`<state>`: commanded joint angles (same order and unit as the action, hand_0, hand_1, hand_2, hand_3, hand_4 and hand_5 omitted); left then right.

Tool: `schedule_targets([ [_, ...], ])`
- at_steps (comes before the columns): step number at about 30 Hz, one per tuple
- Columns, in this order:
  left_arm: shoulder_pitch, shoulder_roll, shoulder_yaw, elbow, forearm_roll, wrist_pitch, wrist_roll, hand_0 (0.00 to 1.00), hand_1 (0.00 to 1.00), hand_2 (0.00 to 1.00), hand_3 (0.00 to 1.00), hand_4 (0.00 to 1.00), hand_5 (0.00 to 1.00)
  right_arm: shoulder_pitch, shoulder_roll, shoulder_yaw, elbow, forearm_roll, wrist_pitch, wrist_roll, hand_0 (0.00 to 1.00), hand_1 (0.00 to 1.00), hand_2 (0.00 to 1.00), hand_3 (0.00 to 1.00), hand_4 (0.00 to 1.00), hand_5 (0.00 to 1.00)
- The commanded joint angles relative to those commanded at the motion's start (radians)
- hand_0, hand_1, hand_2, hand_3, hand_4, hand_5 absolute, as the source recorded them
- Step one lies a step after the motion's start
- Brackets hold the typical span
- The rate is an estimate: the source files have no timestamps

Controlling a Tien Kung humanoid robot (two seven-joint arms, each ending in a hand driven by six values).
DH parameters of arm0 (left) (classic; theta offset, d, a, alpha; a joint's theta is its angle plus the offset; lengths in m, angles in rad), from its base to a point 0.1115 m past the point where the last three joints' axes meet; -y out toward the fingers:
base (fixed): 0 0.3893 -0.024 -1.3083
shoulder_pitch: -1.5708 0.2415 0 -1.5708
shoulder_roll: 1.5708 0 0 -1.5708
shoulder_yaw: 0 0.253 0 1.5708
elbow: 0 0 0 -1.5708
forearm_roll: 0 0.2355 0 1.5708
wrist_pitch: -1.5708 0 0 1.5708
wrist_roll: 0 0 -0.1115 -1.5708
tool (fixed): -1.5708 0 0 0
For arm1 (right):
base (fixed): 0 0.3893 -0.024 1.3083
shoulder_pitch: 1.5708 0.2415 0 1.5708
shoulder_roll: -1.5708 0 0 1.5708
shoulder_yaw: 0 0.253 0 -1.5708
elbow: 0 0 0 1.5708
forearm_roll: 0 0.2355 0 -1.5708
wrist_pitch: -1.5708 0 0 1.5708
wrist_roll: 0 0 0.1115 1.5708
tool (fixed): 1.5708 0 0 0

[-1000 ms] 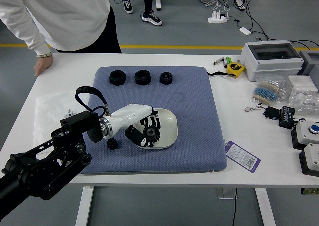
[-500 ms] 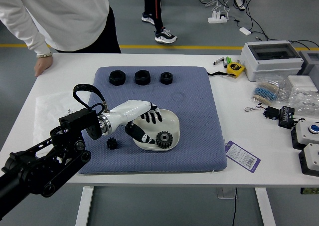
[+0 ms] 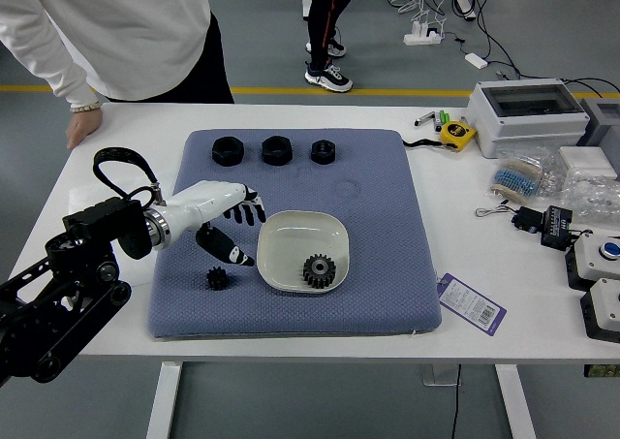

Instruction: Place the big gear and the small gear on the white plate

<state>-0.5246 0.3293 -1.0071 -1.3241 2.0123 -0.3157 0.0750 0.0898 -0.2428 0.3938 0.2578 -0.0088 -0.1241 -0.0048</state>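
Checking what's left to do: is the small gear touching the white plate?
Apart. The head view shows blue mat between the small gear and the white plate.

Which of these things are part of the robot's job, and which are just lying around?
Part of the job:
- big gear
- small gear
- white plate

Just lying about:
- tape measure
- printed tag
- three black nuts

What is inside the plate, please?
The big gear lies inside the plate, toward its near side. The bit of plate directly under the gear is covered and cannot be seen.
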Motion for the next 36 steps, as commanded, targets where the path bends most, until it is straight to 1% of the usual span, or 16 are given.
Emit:
schedule_targets([
  [6, 0.037, 0.031, -0.034, -0.039, -0.006, -0.030, 0.013, 0.488, 0.546, 0.571, 0.601, 0.998, 0.216, -0.004, 0.001, 0.004, 0.000, -0.003, -0.001, -0.002, 0.679, 0.681, 0.771, 0.682, 0.956, 0.765],
  [11, 0.052, 0.035, -0.027, -0.063, -0.005, -0.044, 0.016, 0.488, 0.546, 0.571, 0.601, 0.998, 0.216, -0.005, 0.002, 0.006, 0.000, -0.007, -0.001, -0.004, 0.679, 0.681, 0.771, 0.682, 0.956, 0.765],
  [12, 0.054, 0.036, -0.026, -0.067, -0.004, -0.048, 0.018, 0.487, 0.525, 0.558, 0.593, 0.998, 0.201, -0.005, 0.002, 0.005, 0.000, -0.007, -0.001, -0.004, 0.680, 0.682, 0.770, 0.682, 0.956, 0.765],
  [19, 0.071, 0.034, -0.023, -0.065, -0.034, -0.080, 0.032, 0.477, 0.518, 0.549, 0.587, 0.998, 0.189, -0.004, 0.002, 0.005, 0.001, -0.005, 0.000, -0.006, 0.681, 0.682, 0.771, 0.681, 0.955, 0.766],
  [23, 0.077, 0.028, -0.025, -0.060, -0.035, -0.085, 0.035, 0.477, 0.518, 0.549, 0.587, 0.998, 0.189, -0.004, 0.002, 0.004, 0.001, -0.004, 0.000, -0.006, 0.681, 0.682, 0.771, 0.681, 0.955, 0.766],
  [24, 0.078, 0.027, -0.027, -0.059, -0.034, -0.086, 0.035, 0.469, 0.498, 0.538, 0.578, 0.998, 0.162, -0.003, 0.003, 0.003, 0.001, -0.003, 0.000, -0.005, 0.681, 0.681, 0.771, 0.681, 0.955, 0.765],
  [29, 0.085, 0.021, -0.031, -0.045, -0.022, -0.084, 0.033, 0.469, 0.498, 0.538, 0.578, 0.998, 0.162, -0.003, 0.002, 0.002, 0.001, -0.001, 0.001, -0.005, 0.681, 0.681, 0.771, 0.681, 0.955, 0.765],
  [30, 0.086, 0.020, -0.032, -0.041, -0.019, -0.081, 0.032, 0.461, 0.471, 0.524, 0.569, 0.998, 0.130, -0.002, 0.002, 0.001, 0.001, 0.000, 0.002, -0.005, 0.682, 0.681, 0.770, 0.681, 0.954, 0.764],
  [35, 0.088, 0.014, -0.032, -0.021, -0.009, -0.082, 0.029, 0.461, 0.471, 0.524, 0.569, 0.998, 0.130, -0.001, 0.002, -0.001, 0.001, 0.001, 0.003, -0.005, 0.682, 0.681, 0.770, 0.681, 0.954, 0.764],
  [36, 0.089, 0.013, -0.032, -0.017, -0.006, -0.082, 0.029, 0.422, 0.462, 0.521, 0.566, 0.998, 0.074, 0.000, 0.002, 0.000, 0.001, 0.001, 0.003, -0.005, 0.682, 0.682, 0.770, 0.681, 0.954, 0.765],
])
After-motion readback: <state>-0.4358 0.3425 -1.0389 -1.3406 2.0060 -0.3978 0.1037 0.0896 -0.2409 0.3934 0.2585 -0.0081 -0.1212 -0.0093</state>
